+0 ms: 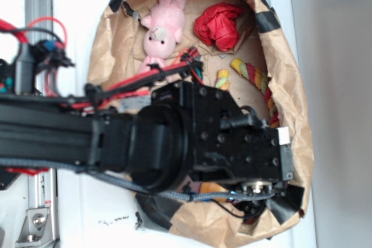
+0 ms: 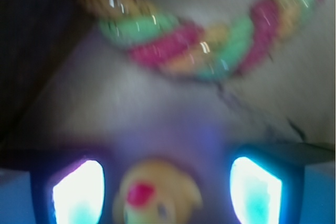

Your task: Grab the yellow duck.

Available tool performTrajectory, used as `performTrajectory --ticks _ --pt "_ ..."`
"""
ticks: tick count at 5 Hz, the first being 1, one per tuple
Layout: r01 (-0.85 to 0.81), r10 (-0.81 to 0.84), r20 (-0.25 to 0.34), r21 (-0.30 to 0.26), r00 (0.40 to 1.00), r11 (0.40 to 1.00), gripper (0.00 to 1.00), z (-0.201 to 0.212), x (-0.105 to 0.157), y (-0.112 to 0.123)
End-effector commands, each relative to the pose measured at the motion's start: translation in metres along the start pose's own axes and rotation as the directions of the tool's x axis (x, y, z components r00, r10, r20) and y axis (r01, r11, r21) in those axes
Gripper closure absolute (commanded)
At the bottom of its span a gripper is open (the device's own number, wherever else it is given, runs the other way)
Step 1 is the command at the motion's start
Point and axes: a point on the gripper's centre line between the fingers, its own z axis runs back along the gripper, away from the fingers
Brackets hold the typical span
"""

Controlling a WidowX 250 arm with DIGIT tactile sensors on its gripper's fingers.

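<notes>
Glossy yellow duck with rounded body and red beak sitting between the tool's two spread, released fingers, not touching either, twisted pink-green-yellow rope toy lying beyond the duck, crinkled brown paper bag surrounding everything.

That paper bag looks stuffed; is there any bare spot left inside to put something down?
Some. Bare brown paper shows between the pink plush bunny, the red crumpled cloth and the twisted rope toy. The wrist view shows another bare strip between the rope and the yellow duck. The near end of the paper bag is crowded: the robot arm covers it, with the duck between its fingers.
</notes>
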Motion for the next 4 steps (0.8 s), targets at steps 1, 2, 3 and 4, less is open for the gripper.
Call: performTrajectory --ticks 1,2,3,4 --pt "-0.005 -0.002 -0.075 -0.093 0.997 0.996 0.0 -0.007 -0.005 -0.007" --pt "0.02 -0.026 -0.07 -0.076 0.997 0.997 1.0 -0.031 -0.007 -0.003" --pt "0.019 -0.023 -0.07 -0.06 0.997 0.998 1.0 -0.036 -0.01 0.002" --pt "0.038 -0.04 -0.017 -0.097 0.999 0.995 1.0 -0.009 -0.007 0.003"
